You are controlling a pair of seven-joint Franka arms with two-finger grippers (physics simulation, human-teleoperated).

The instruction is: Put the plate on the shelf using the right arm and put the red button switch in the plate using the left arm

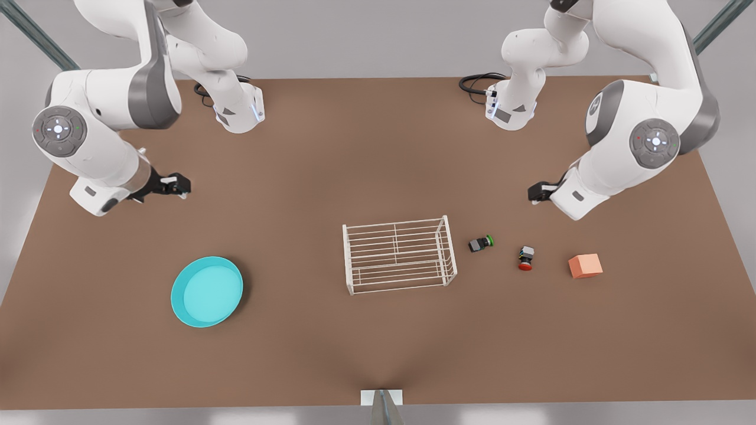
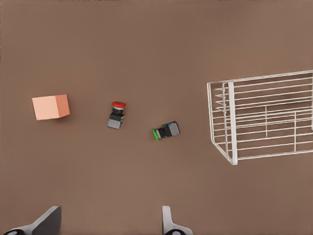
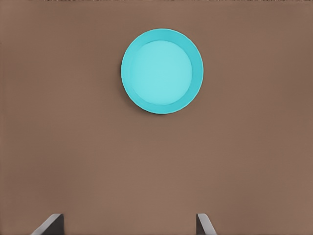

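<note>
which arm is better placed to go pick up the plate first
Right. The right gripper, fingers open, hovers nearest the plate, which its wrist view faces. The left gripper waits across the table by the red button switch.

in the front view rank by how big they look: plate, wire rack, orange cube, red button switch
Largest to smallest in the front view:
1. white wire rack
2. cyan plate
3. orange cube
4. red button switch
All four rest on the same table, so nearness to the camera hardly skews this.
</note>
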